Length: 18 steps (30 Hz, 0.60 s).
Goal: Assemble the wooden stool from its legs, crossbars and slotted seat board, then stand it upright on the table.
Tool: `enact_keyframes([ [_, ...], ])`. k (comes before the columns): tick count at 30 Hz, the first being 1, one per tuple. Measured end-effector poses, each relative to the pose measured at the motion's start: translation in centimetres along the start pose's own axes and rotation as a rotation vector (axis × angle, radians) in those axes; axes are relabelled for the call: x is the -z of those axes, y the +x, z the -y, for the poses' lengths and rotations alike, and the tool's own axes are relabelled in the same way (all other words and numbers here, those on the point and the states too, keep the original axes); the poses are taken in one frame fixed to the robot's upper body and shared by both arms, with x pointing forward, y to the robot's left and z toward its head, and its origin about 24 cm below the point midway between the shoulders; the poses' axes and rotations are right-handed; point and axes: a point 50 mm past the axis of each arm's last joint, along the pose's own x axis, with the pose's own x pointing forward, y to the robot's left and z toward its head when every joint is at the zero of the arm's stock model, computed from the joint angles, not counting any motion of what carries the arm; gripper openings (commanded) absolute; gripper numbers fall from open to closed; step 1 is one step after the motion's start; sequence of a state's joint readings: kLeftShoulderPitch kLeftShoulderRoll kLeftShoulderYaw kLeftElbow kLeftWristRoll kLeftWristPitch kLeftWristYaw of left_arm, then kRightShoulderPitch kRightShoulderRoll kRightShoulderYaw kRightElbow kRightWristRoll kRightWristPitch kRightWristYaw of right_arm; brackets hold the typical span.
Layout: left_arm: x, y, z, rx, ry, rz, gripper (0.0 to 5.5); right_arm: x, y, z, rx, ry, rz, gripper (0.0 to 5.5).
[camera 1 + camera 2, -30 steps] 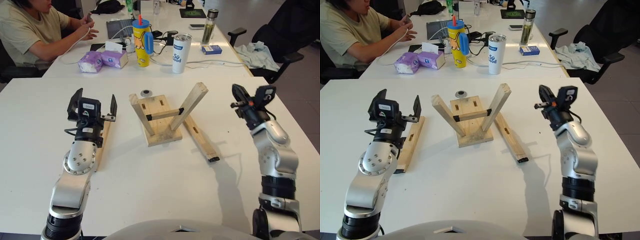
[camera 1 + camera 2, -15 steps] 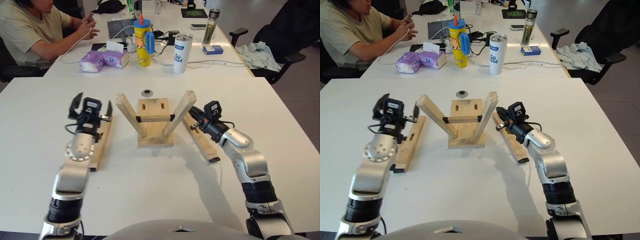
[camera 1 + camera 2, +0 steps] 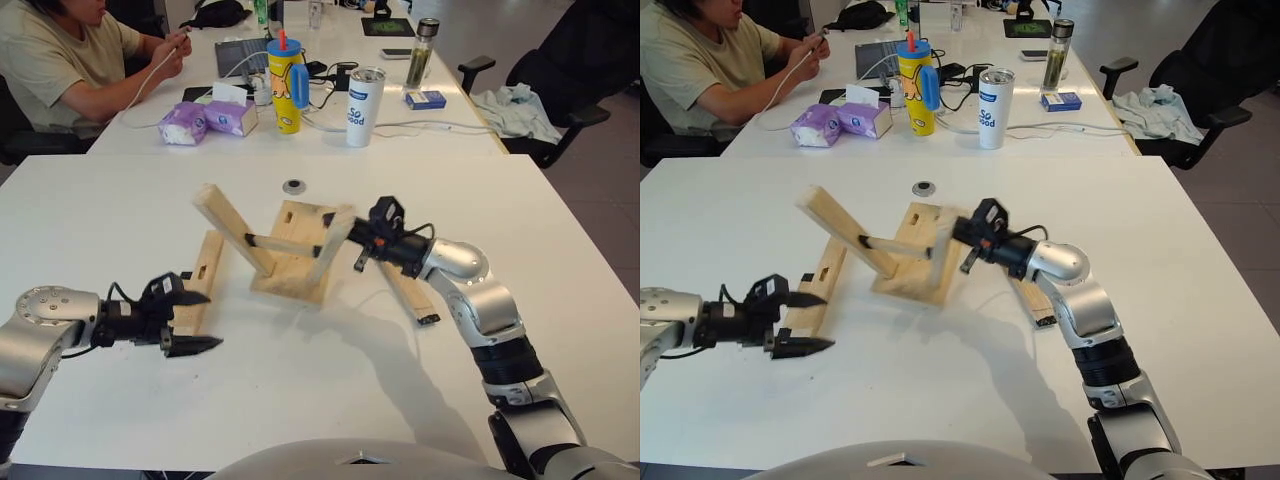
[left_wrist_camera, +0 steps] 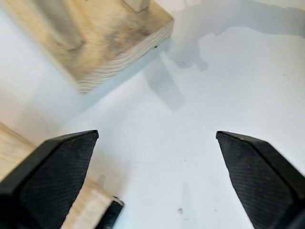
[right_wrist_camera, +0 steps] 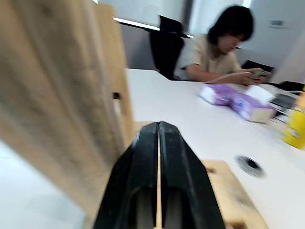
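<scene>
The seat board (image 3: 292, 272) lies near the middle of the counter (image 3: 330, 390), turned askew to the counter's edges; two legs stand up out of it and splay apart like a V, the left-hand leg (image 3: 228, 224) leaning toward the counter's left edge, the right-hand leg (image 3: 332, 243) leaning toward the right edge; a thin crossbar (image 3: 285, 243) joins them low down.

The right pincer (image 5: 158, 126) is closed, its two fingers pressed flat together with nothing between them; it sits right against the right-hand leg, on the side facing the counter's far edge, though whether it actually touches the wood cannot be made out.

The left pincer (image 3: 212, 319) is spread wide open and holds nothing; it hovers low near the counter's front-left part, its fingers (image 4: 57, 162) pointing toward the seat board, just beside the near end of a loose leg (image 3: 202, 280) that lies flat on the counter to the left of the board.

A second loose leg (image 3: 412, 298) lies flat toward the right edge, partly under the right arm; a small round fitting (image 3: 293, 186) sits in the counter near its far edge, behind the board.
</scene>
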State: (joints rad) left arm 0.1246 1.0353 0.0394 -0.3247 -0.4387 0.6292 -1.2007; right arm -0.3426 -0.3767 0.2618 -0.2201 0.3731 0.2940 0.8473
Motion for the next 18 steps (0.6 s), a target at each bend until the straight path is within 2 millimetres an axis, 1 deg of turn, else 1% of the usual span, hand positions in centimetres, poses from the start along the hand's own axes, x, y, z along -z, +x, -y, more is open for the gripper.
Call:
enact_keyframes([
  [3, 0.8, 0.7, 0.6, 0.032, -0.034, -0.030, 4.59, -0.4, 0.2, -2.0, -0.127, 0.033, -0.033, 0.00],
  [5, 1.3, 1.0, 0.8, 0.038, -0.046, -0.048, 4.59, -0.3, 0.1, -2.1, -0.116, 0.033, -0.059, 0.00],
  [7, 1.3, 1.2, 0.8, 0.034, -0.046, -0.052, 4.59, 0.3, -0.1, -1.3, -0.046, 0.019, -0.099, 0.00],
  [10, 1.1, 1.9, 0.9, 0.027, -0.048, -0.034, 4.59, 3.0, -1.2, 1.7, 0.163, -0.033, -0.253, 0.00],
  [11, 1.0, 2.3, 1.0, 0.033, -0.048, -0.024, 4.59, 3.9, -1.4, 2.4, 0.198, -0.051, -0.296, 0.00],
  [12, 0.7, 2.9, 1.1, 0.040, -0.048, -0.011, 4.59, 4.9, -1.5, 3.1, 0.221, -0.067, -0.343, 0.00],
  [15, 0.1, 3.8, 1.1, 0.039, -0.039, 0.012, 4.59, 7.2, -0.9, 3.8, 0.225, -0.068, -0.403, 0.00],
  [18, -0.4, 4.3, 0.9, 0.026, -0.029, 0.025, 4.59, 8.8, -0.1, 4.3, 0.220, -0.074, -0.438, 0.00],
])
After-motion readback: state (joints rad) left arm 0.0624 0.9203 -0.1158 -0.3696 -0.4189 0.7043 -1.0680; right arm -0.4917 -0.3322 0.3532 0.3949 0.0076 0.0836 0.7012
